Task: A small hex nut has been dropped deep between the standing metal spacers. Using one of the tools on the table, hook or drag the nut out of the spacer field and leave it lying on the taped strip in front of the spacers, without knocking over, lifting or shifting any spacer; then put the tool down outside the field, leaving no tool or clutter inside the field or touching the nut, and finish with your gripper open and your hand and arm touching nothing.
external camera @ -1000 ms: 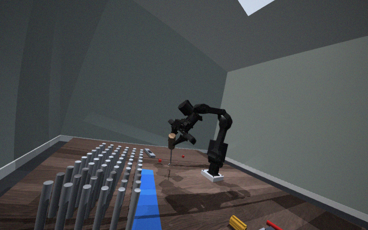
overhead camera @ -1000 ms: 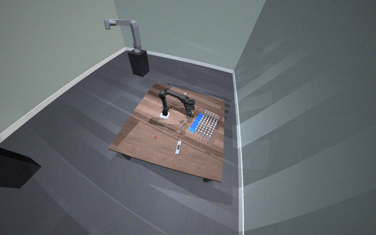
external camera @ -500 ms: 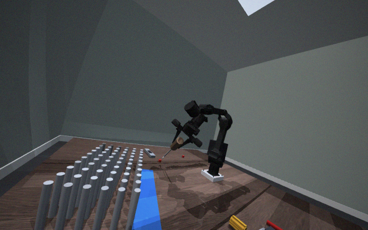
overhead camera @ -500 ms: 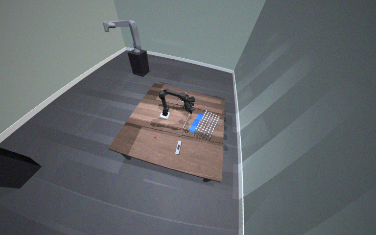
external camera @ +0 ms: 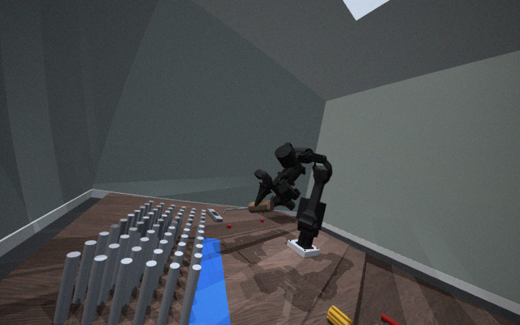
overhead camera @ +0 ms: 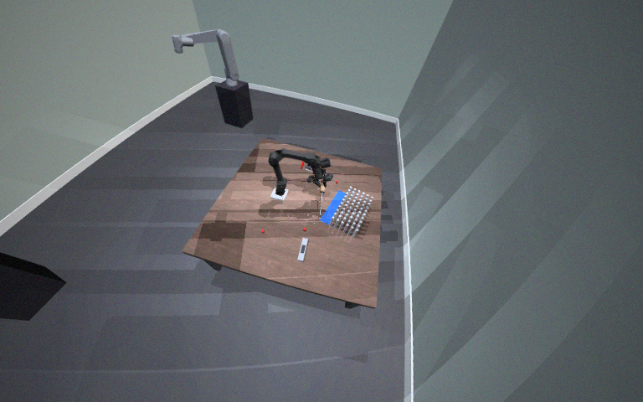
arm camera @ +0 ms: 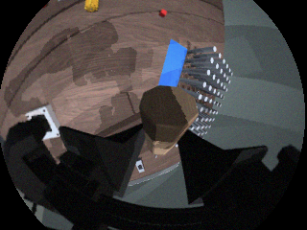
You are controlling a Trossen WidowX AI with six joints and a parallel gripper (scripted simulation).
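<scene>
From my station, the white square base plate point(overhead camera: 285, 195) point(external camera: 312, 252) point(arm camera: 54, 126) sits on the brown wooden table point(overhead camera: 275, 255) point(external camera: 249, 279) point(arm camera: 101, 88). Ahead of it lies the flat blue taped strip point(overhead camera: 334, 207) point(external camera: 208, 283) point(arm camera: 173, 67), with the grey cylindrical metal spacers point(overhead camera: 352, 208) point(external camera: 143, 294) point(arm camera: 208, 73) standing just beyond. To my right lies the long pale block with a dark inset point(overhead camera: 305, 242) point(external camera: 211, 213) point(arm camera: 137, 163); two small red blocks lie nearer, one point(overhead camera: 304, 229) point(external camera: 229, 225) closer to the strip than the other point(overhead camera: 262, 231) point(external camera: 261, 220). On my left, the yellow ribbed piece point(external camera: 338, 315) point(arm camera: 91, 5) lies near the thin red rod point(overhead camera: 302, 164) point(external camera: 389, 319)
</scene>
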